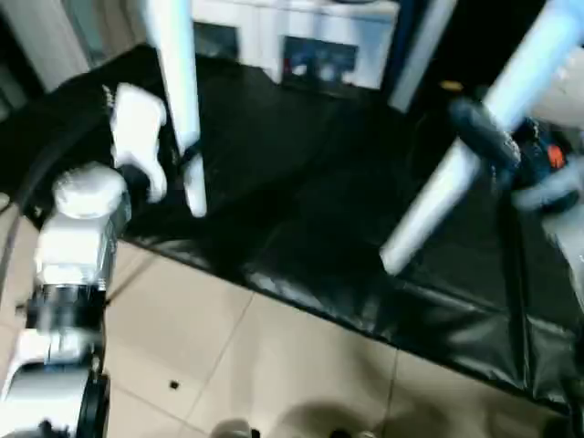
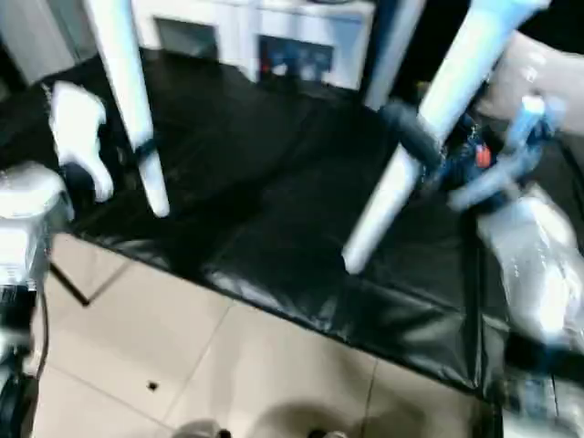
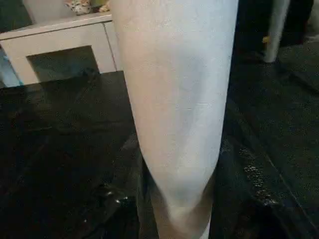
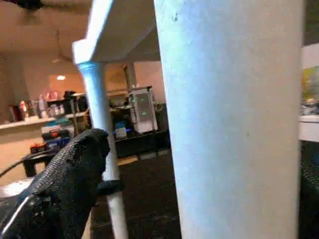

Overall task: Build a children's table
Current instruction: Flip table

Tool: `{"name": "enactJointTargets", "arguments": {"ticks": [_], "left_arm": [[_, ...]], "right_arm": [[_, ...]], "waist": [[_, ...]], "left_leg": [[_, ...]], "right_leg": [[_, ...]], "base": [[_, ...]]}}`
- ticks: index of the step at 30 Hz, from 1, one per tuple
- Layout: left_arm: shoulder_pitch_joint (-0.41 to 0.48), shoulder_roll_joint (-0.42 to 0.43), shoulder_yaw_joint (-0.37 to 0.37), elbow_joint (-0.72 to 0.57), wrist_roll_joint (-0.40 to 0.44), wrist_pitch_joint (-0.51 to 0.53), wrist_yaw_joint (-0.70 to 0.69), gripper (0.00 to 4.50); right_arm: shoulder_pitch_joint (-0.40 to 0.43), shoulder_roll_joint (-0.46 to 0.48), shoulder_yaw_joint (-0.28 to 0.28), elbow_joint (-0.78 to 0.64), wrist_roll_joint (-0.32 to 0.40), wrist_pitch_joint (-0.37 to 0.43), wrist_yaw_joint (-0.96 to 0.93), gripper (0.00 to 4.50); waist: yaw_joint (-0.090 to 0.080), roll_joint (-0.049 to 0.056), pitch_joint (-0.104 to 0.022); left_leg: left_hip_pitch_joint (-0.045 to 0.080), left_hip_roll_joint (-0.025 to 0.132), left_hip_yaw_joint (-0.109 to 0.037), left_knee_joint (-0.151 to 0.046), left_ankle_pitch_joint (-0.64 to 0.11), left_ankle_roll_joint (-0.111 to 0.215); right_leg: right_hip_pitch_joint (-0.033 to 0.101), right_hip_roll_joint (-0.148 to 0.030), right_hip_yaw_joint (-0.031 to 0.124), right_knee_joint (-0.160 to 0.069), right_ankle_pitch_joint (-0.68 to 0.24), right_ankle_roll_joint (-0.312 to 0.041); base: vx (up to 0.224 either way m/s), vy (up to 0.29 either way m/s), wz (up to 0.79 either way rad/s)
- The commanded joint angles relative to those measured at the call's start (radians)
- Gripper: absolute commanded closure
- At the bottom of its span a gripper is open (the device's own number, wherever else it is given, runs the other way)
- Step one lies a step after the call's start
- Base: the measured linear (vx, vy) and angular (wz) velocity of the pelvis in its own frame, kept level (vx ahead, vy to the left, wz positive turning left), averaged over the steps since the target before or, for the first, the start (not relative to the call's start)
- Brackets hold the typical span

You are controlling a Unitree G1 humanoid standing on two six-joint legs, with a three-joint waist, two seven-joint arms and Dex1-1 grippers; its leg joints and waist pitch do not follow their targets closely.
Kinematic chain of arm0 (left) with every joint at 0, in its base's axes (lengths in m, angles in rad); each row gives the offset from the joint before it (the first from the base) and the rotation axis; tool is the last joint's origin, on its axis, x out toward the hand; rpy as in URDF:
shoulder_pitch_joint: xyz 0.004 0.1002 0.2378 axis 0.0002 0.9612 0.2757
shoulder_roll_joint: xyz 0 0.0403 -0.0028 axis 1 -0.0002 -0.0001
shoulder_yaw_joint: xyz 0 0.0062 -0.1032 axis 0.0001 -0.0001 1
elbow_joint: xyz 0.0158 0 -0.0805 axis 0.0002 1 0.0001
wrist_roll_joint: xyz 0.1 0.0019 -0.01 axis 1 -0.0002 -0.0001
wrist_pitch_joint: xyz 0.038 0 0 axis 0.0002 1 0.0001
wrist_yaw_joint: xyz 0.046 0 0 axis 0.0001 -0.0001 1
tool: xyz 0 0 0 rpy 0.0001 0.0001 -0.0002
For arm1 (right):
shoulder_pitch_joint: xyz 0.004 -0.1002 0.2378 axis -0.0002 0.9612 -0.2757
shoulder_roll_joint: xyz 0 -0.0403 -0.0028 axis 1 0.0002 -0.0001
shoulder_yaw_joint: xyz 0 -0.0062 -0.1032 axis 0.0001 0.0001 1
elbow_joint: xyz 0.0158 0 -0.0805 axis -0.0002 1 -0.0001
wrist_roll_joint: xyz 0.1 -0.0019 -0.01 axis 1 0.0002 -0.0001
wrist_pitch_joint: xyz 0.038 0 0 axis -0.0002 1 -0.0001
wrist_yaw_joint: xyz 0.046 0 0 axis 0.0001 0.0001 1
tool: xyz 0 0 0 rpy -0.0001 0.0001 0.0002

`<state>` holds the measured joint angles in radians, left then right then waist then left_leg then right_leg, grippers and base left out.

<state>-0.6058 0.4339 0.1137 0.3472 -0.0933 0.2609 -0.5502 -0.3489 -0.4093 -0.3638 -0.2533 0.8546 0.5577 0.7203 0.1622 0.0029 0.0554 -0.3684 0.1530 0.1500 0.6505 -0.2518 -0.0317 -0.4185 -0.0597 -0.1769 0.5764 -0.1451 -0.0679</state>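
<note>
The children's table stands with its legs on the black surface. One white leg (image 1: 182,100) hangs nearly upright at the left, and my left gripper (image 1: 188,159) is shut around it near its lower end. A second leg (image 1: 474,146) slants down at the right, with my right gripper (image 1: 485,135) open at its middle. In the right wrist view this leg (image 4: 234,119) is very close, a black finger (image 4: 70,179) lies beside it, and the white top's edge (image 4: 119,30) shows above with another leg (image 4: 102,129). A farther leg (image 2: 394,46) stands behind.
The black-covered work surface (image 1: 310,201) lies under the legs, its front edge running diagonally. A white cabinet (image 1: 301,46) with glass doors stands behind it. Beige floor tiles (image 1: 274,365) lie in front, near my silver left forearm (image 1: 68,265).
</note>
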Motion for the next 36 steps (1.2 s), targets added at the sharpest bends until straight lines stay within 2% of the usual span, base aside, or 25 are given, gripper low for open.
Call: {"name": "enactJointTargets", "arguments": {"ticks": [1, 4, 6, 8, 9, 10, 11, 12, 13, 14, 15, 16, 17, 18, 19, 21, 23, 27, 28, 29, 31, 32, 34, 35, 36], "left_arm": [[-0.045, 0.003, -0.066, -0.043, 0.045, -0.088, -0.008, 2.89], [-0.055, 0.002, -0.071, 0.014, 0.067, -0.119, 0.007, 2.89], [-0.065, -0.003, -0.068, 0.056, 0.072, -0.133, 0.02, 2.89], [-0.07, -0.006, -0.065, 0.096, 0.075, -0.143, 0.027, 2.89], [-0.063, -0.006, -0.062, 0.126, 0.076, -0.148, 0.036, 2.89], [-0.055, -0.002, -0.067, 0.141, 0.088, -0.151, 0.047, 2.54], [-0.045, 0.003, -0.073, 0.147, 0.095, -0.152, 0.05, 2.33], [-0.035, 0.003, -0.072, 0.145, 0.093, -0.147, 0.053, 2.19], [-0.028, 0.002, -0.071, 0.142, 0.091, -0.142, 0.054, 2.19], [-0.004, 0.007, -0.075, 0.118, 0.096, -0.135, 0.058, 2.04], [0.004, 0.01, -0.079, 0.111, 0.098, -0.137, 0.058, 2.04], [0.022, 0.007, -0.069, 0.089, 0.086, -0.125, 0.063, 1.9], [0.039, 0.01, -0.062, 0.072, 0.081, -0.12, 0.067, 1.8], [0.06, 0.016, -0.054, 0.058, 0.078, -0.119, 0.072, 1.76], [0.063, 0.016, -0.052, 0.057, 0.077, -0.12, 0.074, 1.76], [0.127, 0.04, -0.004, 0.042, 0.084, -0.169, 0.123, 1.64], [0.143, 0.042, 0.014, 0.033, 0.075, -0.182, 0.127, 1.37], [0.237, 0.03, 0.11, -0.032, -0.023, -0.244, 0.096, 1.3], [0.303, 0.006, 0.181, -0.085, -0.118, -0.271, 0.053, 1.3], [0.332, -0.006, 0.208, -0.12, -0.164, -0.26, 0.031, 1.3], [0.35, -0.012, 0.22, -0.141, -0.19, -0.252, 0.02, 1.3], [0.4, -0.023, 0.242, -0.2, -0.265, -0.223, -0.015, 1.3], [0.474, -0.023, 0.244, -0.276, -0.338, -0.157, -0.074, 1.3], [0.533, -0.017, 0.224, -0.349, -0.387, -0.098, -0.118, 1.3], [0.56, -0.011, 0.21, -0.38, -0.407, -0.07, -0.136, 1.3]], "right_arm": [[0.005, 0.012, 0.056, -0.092, 0.046, 0.027, -0.015, 0.0], [0.054, 0.054, 0.095, -0.174, 0.057, 0.052, -0.085, 0.0], [0.077, 0.072, 0.122, -0.187, 0.017, 0.059, -0.128, 0.0], [0.081, 0.078, 0.166, -0.153, -0.097, 0.036, -0.17, 0.0], [0.082, 0.077, 0.207, -0.093, -0.219, -0.004, -0.215, 0.0], [0.08, 0.07, 0.234, -0.044, -0.303, -0.048, -0.237, 0.0], [0.078, 0.069, 0.248, -0.008, -0.35, -0.075, -0.26, 0.0], [0.079, 0.061, 0.264, 0.021, -0.388, -0.101, -0.265, 0.0], [0.081, 0.055, 0.274, 0.037, -0.409, -0.115, -0.267, 0.0], [0.099, 0.039, 0.297, 0.054, -0.45, -0.152, -0.26, 0.0], [0.108, 0.036, 0.302, 0.055, -0.455, -0.16, -0.26, 0.0], [0.127, 0.029, 0.305, 0.057, -0.472, -0.177, -0.265, 0.0], [0.147, 0.029, 0.3, 0.048, -0.473, -0.183, -0.264, 0.0], [0.174, 0.032, 0.291, 0.029, -0.459, -0.179, -0.257, 0.0], [0.177, 0.032, 0.29, 0.026, -0.458, -0.178, -0.256, 0.0], [0.274, 0.044, 0.275, -0.067, -0.413, -0.171, -0.217, 0.0], [0.3, 0.045, 0.273, -0.093, -0.404, -0.168, -0.211, 0.0], [0.436, 0.03, 0.253, -0.185, -0.358, -0.166, -0.195, 0.0], [0.512, 0.028, 0.219, -0.216, -0.339, -0.169, -0.192, 0.0], [0.54, 0.027, 0.201, -0.225, -0.333, -0.172, -0.189, 0.0], [0.555, 0.027, 0.191, -0.232, -0.329, -0.172, -0.187, 0.0], [0.599, 0.027, 0.161, -0.252, -0.313, -0.17, -0.18, 0.0], [0.653, 0.019, 0.124, -0.279, -0.284, -0.158, -0.167, 0.0], [0.688, 0.003, 0.109, -0.298, -0.265, -0.146, -0.148, 0.0], [0.703, -0.006, 0.105, -0.308, -0.256, -0.138, -0.138, 0.0]], "waist": [[-0.012, 0.003, -0.084], [-0.017, -0.003, -0.08], [-0.023, -0.005, -0.077], [-0.034, 0.0, -0.069], [-0.042, -0.001, -0.063], [-0.047, 0.01, -0.06], [-0.058, 0.007, -0.058], [-0.076, 0.015, -0.056], [-0.082, 0.019, -0.055], [-0.095, 0.019, -0.056], [-0.1, 0.019, -0.057], [-0.1, 0.018, -0.056], [-0.101, 0.01, -0.056], [-0.098, 0.004, -0.054], [-0.098, 0.004, -0.054], [-0.101, -0.001, -0.058], [-0.102, 0.0, -0.059], [-0.104, 0.001, -0.059], [-0.105, 0.007, -0.057], [-0.105, 0.008, -0.056], [-0.109, 0.006, -0.05], [-0.108, 0.011, -0.046], [-0.108, 0.01, -0.031], [-0.109, 0.017, -0.024], [-0.114, 0.012, -0.012]], "left_leg": [[0.017, 0.1, -0.033, -0.078, 0.09, 0.095], [0.015, 0.093, -0.032, -0.083, 0.055, 0.074], [0.018, 0.088, -0.032, -0.088, 0.022, 0.055], [0.018, 0.085, -0.032, -0.091, -0.023, 0.035], [0.028, 0.082, -0.031, -0.094, -0.083, 0.015], [0.033, 0.08, -0.032, -0.095, -0.111, 0.0], [0.035, 0.08, -0.031, -0.095, -0.137, -0.003], [0.055, 0.092, -0.038, -0.099, -0.218, -0.008], [0.058, 0.104, -0.042, -0.105, -0.25, -0.005], [0.056, 0.131, -0.055, -0.119, -0.311, -0.006], [0.047, 0.138, -0.06, -0.125, -0.32, -0.009], [0.05, 0.13, -0.056, -0.123, -0.312, -0.013], [0.048, 0.119, -0.05, -0.118, -0.293, -0.019], [0.04, 0.093, -0.036, -0.107, -0.199, -0.005], [0.04, 0.093, -0.036, -0.107, -0.199, -0.005], [0.025, 0.101, -0.04, -0.108, -0.083, 0.046], [0.024, 0.103, -0.042, -0.106, -0.063, 0.061], [0.011, 0.103, -0.04, -0.102, 0.012, 0.099], [0.012, 0.102, -0.039, -0.102, 0.009, 0.102], [0.011, 0.11, -0.04, -0.104, -0.003, 0.101], [0.014, 0.108, -0.039, -0.108, -0.035, 0.101], [0.018, 0.11, -0.038, -0.111, -0.08, 0.09], [0.024, 0.107, -0.037, -0.12, -0.157, 0.067], [0.03, 0.105, -0.037, -0.122, -0.209, 0.055], [0.038, 0.104, -0.038, -0.125, -0.272, 0.04]], "right_leg": [[0.066, -0.127, 0.086, -0.067, -0.265, -0.002], [0.07, -0.127, 0.085, -0.076, -0.305, 0.025], [0.072, -0.125, 0.08, -0.085, -0.351, 0.058], [0.071, -0.122, 0.075, -0.098, -0.402, 0.083], [0.073, -0.123, 0.067, -0.114, -0.476, 0.105], [0.071, -0.123, 0.06, -0.12, -0.507, 0.112], [0.075, -0.12, 0.055, -0.132, -0.536, 0.124], [0.08, -0.122, 0.04, -0.149, -0.56, 0.118], [0.084, -0.121, 0.036, -0.148, -0.545, 0.109], [0.097, -0.12, 0.034, -0.125, -0.476, 0.089], [0.102, -0.129, 0.05, -0.109, -0.408, 0.074], [0.096, -0.135, 0.056, -0.112, -0.4, 0.063], [0.096, -0.144, 0.059, -0.115, -0.404, 0.052], [0.098, -0.15, 0.063, -0.124, -0.431, 0.035], [0.098, -0.15, 0.063, -0.124, -0.431, 0.035], [0.101, -0.137, 0.062, -0.106, -0.342, 0.034], [0.099, -0.137, 0.064, -0.101, -0.31, 0.032], [0.103, -0.135, 0.066, -0.088, -0.22, 0.021], [0.1, -0.134, 0.066, -0.09, -0.223, 0.02], [0.1, -0.138, 0.066, -0.091, -0.227, 0.011], [0.094, -0.128, 0.062, -0.098, -0.255, 0.006], [0.097, -0.134, 0.063, -0.104, -0.307, 0.013], [0.09, -0.129, 0.06, -0.122, -0.406, 0.025], [0.087, -0.13, 0.059, -0.132, -0.469, 0.043], [0.085, -0.127, 0.05, -0.149, -0.559, 0.069]], "base": [[0.0, 0.0, 0.0], [0.0, 0.0, 0.0], [0.0, 0.0, 0.0], [0.0, 0.0, 0.0], [0.0, 0.0, 0.0], [0.0, 0.0, 0.0], [0.0, 0.0, 0.0], [0.0, 0.0, 0.0], [0.0, 0.0, 0.0], [0.0, 0.0, 0.0], [0.0, 0.0, 0.0], [0.0, 0.0, 0.0], [0.0, 0.0, 0.0], [0.0, 0.0, 0.0], [0.0, 0.0, 0.0], [0.0, 0.0, 0.0], [0.0, 0.0, 0.0], [0.0, 0.0, 0.0], [0.0, 0.0, 0.0], [0.0, 0.0, 0.0], [0.0, 0.0, 0.0], [0.0, 0.0, 0.0], [0.0, 0.0, 0.0], [0.0, 0.0, 0.0], [0.0, 0.0, 0.0]]}}
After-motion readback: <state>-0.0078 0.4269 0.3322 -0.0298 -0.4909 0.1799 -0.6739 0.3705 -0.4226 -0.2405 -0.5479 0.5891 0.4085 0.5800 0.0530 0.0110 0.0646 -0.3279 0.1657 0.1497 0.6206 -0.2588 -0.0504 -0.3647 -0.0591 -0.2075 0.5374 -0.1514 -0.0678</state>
